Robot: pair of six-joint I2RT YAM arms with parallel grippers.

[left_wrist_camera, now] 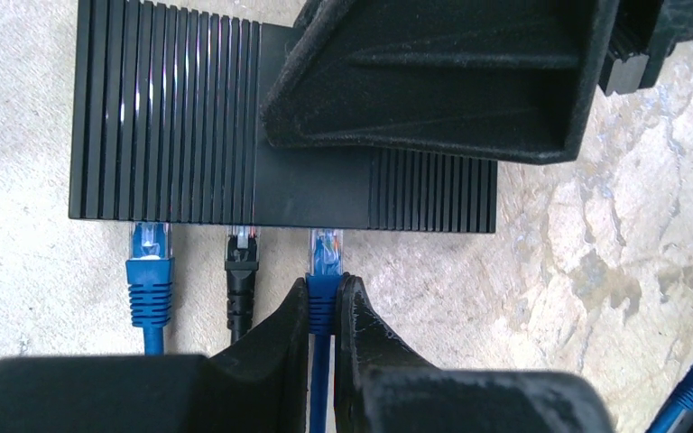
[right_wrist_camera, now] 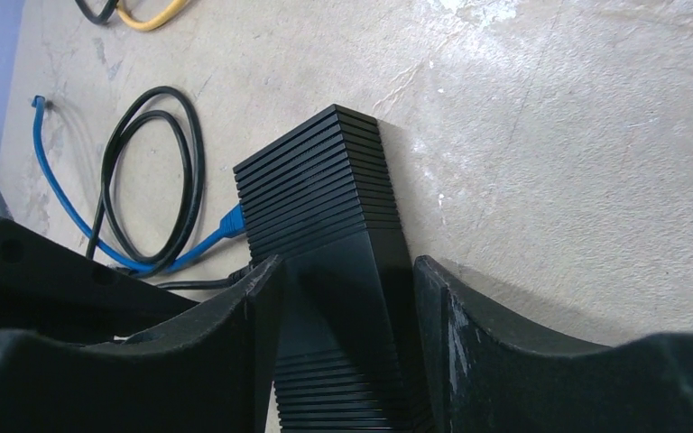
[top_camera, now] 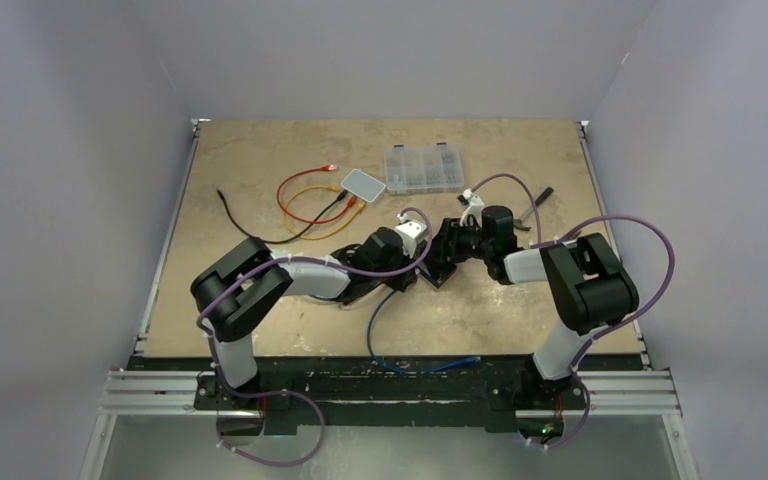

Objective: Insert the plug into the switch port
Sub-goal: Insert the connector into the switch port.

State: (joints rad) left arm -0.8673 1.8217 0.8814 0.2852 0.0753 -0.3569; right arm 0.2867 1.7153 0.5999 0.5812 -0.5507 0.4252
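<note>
The black ribbed switch [left_wrist_camera: 189, 117] lies on the table, also in the right wrist view [right_wrist_camera: 325, 207] and mid-table in the top view [top_camera: 438, 262]. A blue plug [left_wrist_camera: 150, 271] and a black plug [left_wrist_camera: 242, 271] sit in its front ports. My left gripper [left_wrist_camera: 323, 293] is shut on the boot of a second blue plug [left_wrist_camera: 326, 257]. That plug's clear tip meets the switch's front edge at a third port; its depth cannot be told. My right gripper [right_wrist_camera: 343, 271] straddles the switch and is closing on its sides. One of its fingers [left_wrist_camera: 433, 81] lies over the switch top.
Orange and yellow cables [top_camera: 310, 195], a white box [top_camera: 364, 182] and a clear parts organizer [top_camera: 423, 168] lie at the back. A black cable coil [right_wrist_camera: 149, 180] and a blue cable [right_wrist_camera: 63, 198] lie left of the switch. A blue cable loop [top_camera: 400, 350] trails toward the front edge.
</note>
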